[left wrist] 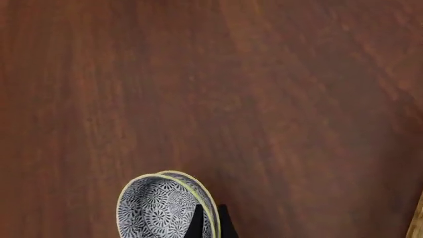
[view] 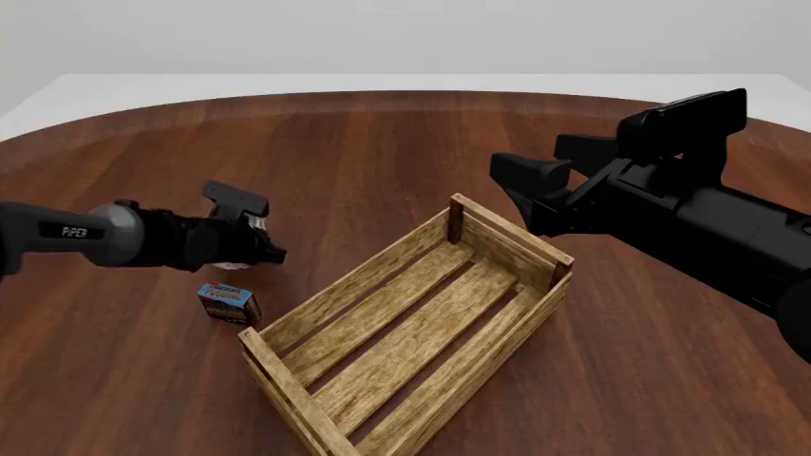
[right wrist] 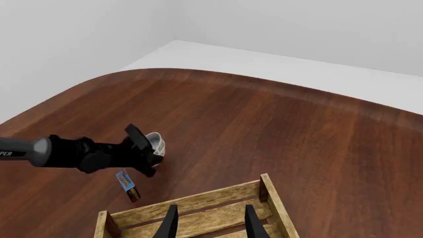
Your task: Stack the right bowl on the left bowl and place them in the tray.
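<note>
Two blue-grey patterned bowls with pale rims sit nested one inside the other, the inner bowl (left wrist: 155, 210) and the outer bowl (left wrist: 200, 187); which is the right bowl and which the left bowl I cannot tell. My left gripper (left wrist: 211, 210) is shut on their shared rim, and the stack hangs tilted on edge. In the right wrist view the stack (right wrist: 156, 144) shows at the left gripper's (right wrist: 142, 151) tip, left of the tray (right wrist: 198, 210). The left gripper (view: 264, 245) hovers left of the wooden tray (view: 507, 328). My right gripper (view: 538, 169) is open above the tray's far right corner.
A small blue-and-red box (view: 230, 303) lies on the table between the left gripper and the tray's near left corner, also seen as the box (right wrist: 128, 185). The round dark-wood table (view: 380, 142) stretches beyond, ending at a white floor.
</note>
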Controlling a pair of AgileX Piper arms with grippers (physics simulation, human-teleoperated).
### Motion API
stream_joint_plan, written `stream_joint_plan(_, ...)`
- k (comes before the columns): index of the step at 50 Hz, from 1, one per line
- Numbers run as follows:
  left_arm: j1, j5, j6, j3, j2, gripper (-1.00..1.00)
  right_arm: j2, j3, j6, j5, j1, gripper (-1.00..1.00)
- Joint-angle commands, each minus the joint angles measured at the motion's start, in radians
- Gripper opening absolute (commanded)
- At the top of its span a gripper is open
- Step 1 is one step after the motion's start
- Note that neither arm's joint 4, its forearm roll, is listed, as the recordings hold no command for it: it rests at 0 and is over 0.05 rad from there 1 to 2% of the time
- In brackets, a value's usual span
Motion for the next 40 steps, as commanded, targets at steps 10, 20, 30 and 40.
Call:
stream_joint_plan(10,-0.001,0.065,-0.037,-0.005,-0.107,-1.0,0.0,0.0,-0.001,0.0,0.001,1.0)
stream_joint_plan(20,-0.011,0.063,-0.028,0.003,-0.137,-1.0,0.0,0.0,-0.001,0.0,0.001,1.0)
stream_joint_plan(30,-0.033,0.075,-0.027,0.002,-0.169,-1.0,0.0,0.0,-0.001,0.0,0.001,1.0)
stream_joint_plan(40,-0.062,0.104,-0.009,0.008,-0.236,-1.0,0.0,0.0,-0.001,0.0,0.001,1.0)
